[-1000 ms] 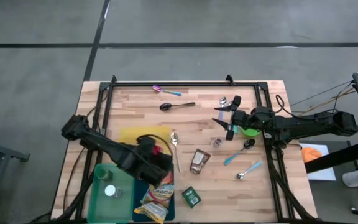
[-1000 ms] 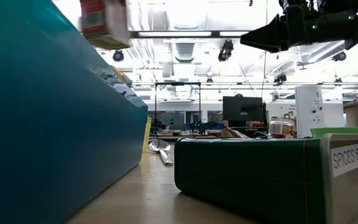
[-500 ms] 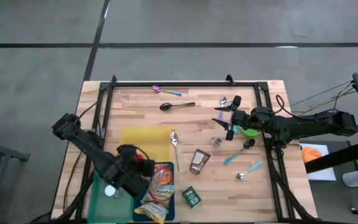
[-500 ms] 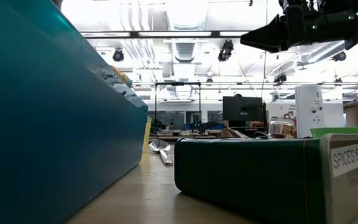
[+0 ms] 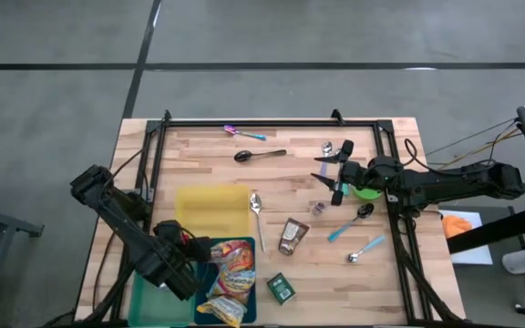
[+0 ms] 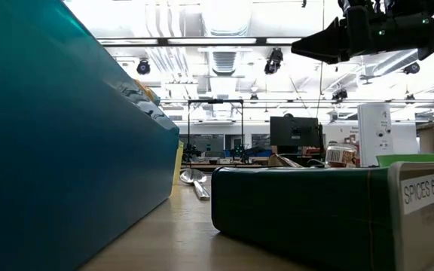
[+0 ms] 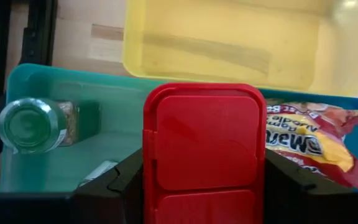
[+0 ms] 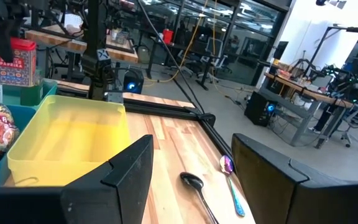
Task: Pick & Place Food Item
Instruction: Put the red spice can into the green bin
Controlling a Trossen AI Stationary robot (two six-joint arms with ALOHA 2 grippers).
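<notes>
High view: left gripper (image 5: 179, 269) hangs over the green bin (image 5: 144, 296) at seven o'clock. Left wrist: it clamps the red tin (image 7: 204, 149) above a jar (image 7: 27, 123); dropped there, it could topple. Right gripper (image 8: 188, 180) gapes empty.

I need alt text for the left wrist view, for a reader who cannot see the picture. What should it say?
The left pincer holds a red rectangular plastic-lidded container above a teal plastic bin, where a green-capped spice jar stands upright. An empty yellow plastic tray sits beyond, and a colourful snack bag lies in a blue bin.
</notes>
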